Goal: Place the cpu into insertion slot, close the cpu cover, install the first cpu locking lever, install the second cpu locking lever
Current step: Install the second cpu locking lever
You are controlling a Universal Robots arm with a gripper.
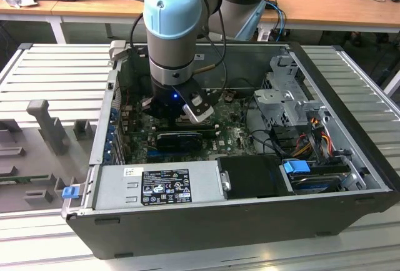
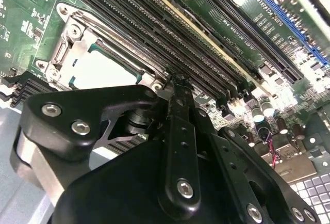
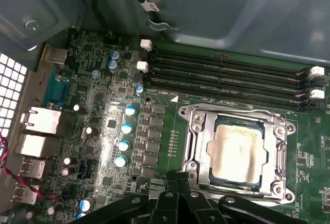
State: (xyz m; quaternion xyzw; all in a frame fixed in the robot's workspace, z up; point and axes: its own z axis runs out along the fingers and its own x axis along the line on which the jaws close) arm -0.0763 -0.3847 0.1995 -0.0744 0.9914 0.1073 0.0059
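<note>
The gripper (image 2: 178,82), clenched with nothing in it, hangs beside the cpu cover's (image 3: 192,146) edge, cpu (image 3: 236,150) seated beneath

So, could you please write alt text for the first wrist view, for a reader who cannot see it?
A pale silvery-beige cpu sits in the insertion slot on a green motherboard, with the silvery cpu cover framing it. Black memory slots run beside the socket, and the black end effector reaches in near the socket's edge.
</note>
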